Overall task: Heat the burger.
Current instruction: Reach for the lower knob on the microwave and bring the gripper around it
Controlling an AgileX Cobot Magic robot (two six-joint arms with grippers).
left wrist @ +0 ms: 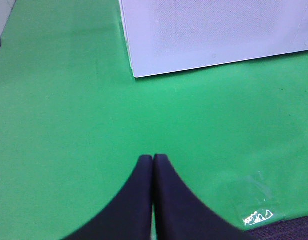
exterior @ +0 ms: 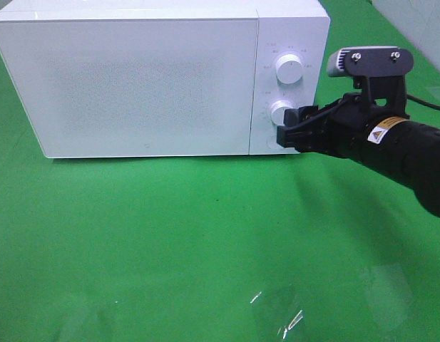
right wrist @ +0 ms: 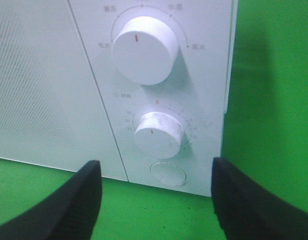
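The burger is out of view in every frame. A white microwave [exterior: 134, 78] stands at the back of the green table with its door closed; it also shows in the left wrist view [left wrist: 208, 35] and the right wrist view [right wrist: 39, 85]. My right gripper [exterior: 285, 135] [right wrist: 156, 167] is open and empty, right in front of the control panel. Its fingers [right wrist: 69, 205] stand either side of the lower knob [right wrist: 158, 135] [exterior: 280, 112] and the round button [right wrist: 167, 174], apart from both. Higher on the panel is the upper knob [right wrist: 144, 50] [exterior: 288, 69]. My left gripper [left wrist: 153, 159] is shut over bare cloth, holding nothing.
Green cloth [exterior: 170, 235] covers the table in front of the microwave. A patch of clear shiny film [exterior: 284, 317] [left wrist: 256, 212] lies on the cloth near the front edge. The right arm [exterior: 405, 153] reaches in from the right side.
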